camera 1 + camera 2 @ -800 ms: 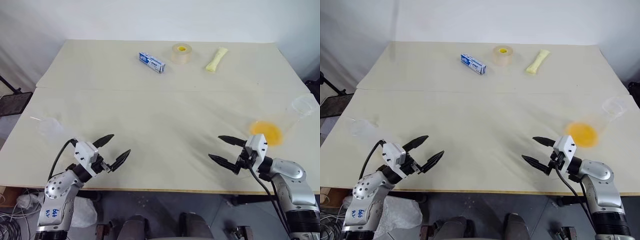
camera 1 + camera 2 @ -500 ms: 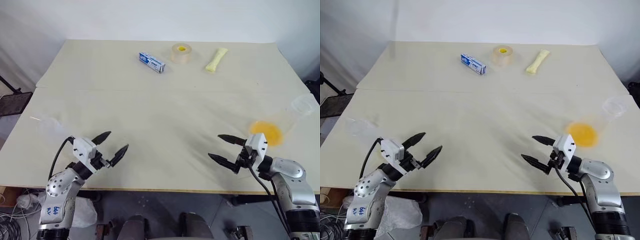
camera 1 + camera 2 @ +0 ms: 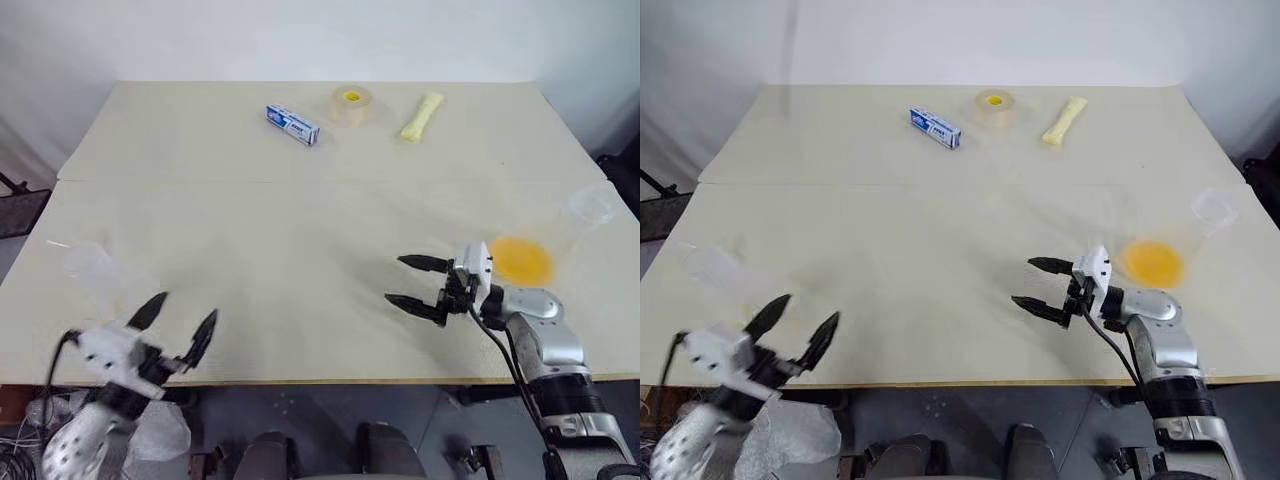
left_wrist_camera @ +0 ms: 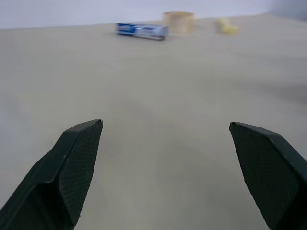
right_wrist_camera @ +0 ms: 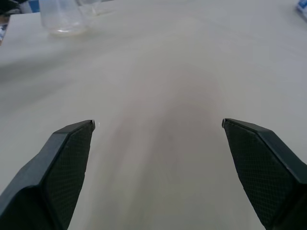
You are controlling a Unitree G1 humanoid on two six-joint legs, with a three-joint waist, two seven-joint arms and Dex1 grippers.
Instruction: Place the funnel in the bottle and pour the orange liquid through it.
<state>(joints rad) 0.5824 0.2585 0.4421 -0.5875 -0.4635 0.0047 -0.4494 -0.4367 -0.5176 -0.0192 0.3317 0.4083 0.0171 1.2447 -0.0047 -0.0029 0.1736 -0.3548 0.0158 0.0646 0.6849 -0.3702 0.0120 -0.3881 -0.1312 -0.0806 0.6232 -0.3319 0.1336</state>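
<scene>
Left eye view: bottle (image 3: 92, 268) stands at the desk's (image 3: 300, 220) left edge, with the funnel (image 5: 93, 5) faint, just beside it. Orange liquid (image 3: 521, 260) sits in a clear cup (image 3: 590, 205) at the right edge. Left pincer (image 3: 185, 307) is released and empty near the bottle; right pincer (image 3: 394, 280) is released beside the cup. Likely step: pinch the funnel rim lightly. Mid-desk is open; both edges are close.

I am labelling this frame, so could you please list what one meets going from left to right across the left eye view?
Left gripper → blue box → tape roll → right gripper → pale yellow stick → orange liquid → clear cup.
</scene>
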